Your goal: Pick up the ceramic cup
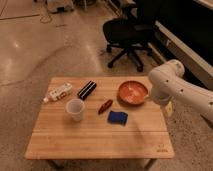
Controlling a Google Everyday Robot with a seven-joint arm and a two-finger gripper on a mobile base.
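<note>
The ceramic cup (75,109) is a small plain white cup standing upright on the left-centre of the wooden table (100,137). The white robot arm (172,82) reaches in from the right, over the table's right edge beside the orange bowl (132,92). My gripper (167,109) hangs below the arm's elbow at the table's right edge, far right of the cup, and is mostly hidden by the arm.
A white bottle and a black box (86,89) lie at the back left. A small red-brown object (105,106) and a blue sponge (117,117) lie mid-table. A black office chair (127,32) stands behind the table.
</note>
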